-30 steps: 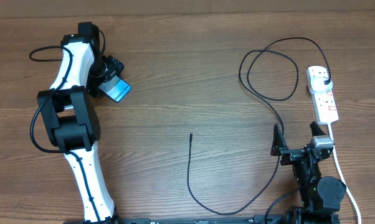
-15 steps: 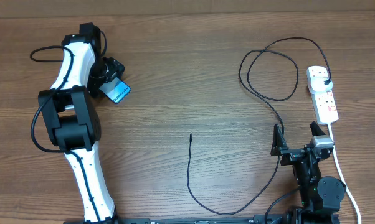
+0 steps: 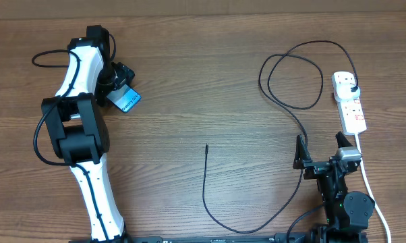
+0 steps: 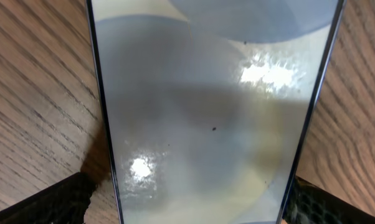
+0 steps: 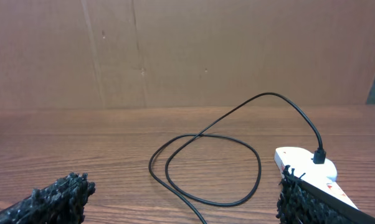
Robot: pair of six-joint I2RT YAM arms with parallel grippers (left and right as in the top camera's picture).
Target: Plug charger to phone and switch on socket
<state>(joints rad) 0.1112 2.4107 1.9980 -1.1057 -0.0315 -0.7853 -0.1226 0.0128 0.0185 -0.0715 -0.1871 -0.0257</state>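
The phone (image 3: pixel 129 100), with a blue screen and dark text, lies at the far left with one end under my left gripper (image 3: pixel 119 82). In the left wrist view the phone's glossy screen (image 4: pixel 212 112) fills the middle of the frame. My left gripper (image 4: pixel 190 208) is open and straddles its two long edges. The right finger touches one edge and a narrow gap shows at the left finger. The charger cable (image 3: pixel 224 226) curves from its tip (image 3: pixel 207 146) in loops (image 5: pixel 203 168) to the plug (image 3: pixel 352 88) in the white socket (image 3: pixel 351 108). My right gripper (image 3: pixel 320 150) is open and empty, near the cable.
The socket's white cord (image 3: pixel 368 185) runs down the right side past my right arm's base (image 3: pixel 348 206). The left arm (image 3: pixel 78 135) stretches up the table's left side. A brown cardboard wall (image 5: pixel 187 50) stands behind the table.
The phone has shifted a few pixels under my left gripper. The right arm, cable and socket have not moved.
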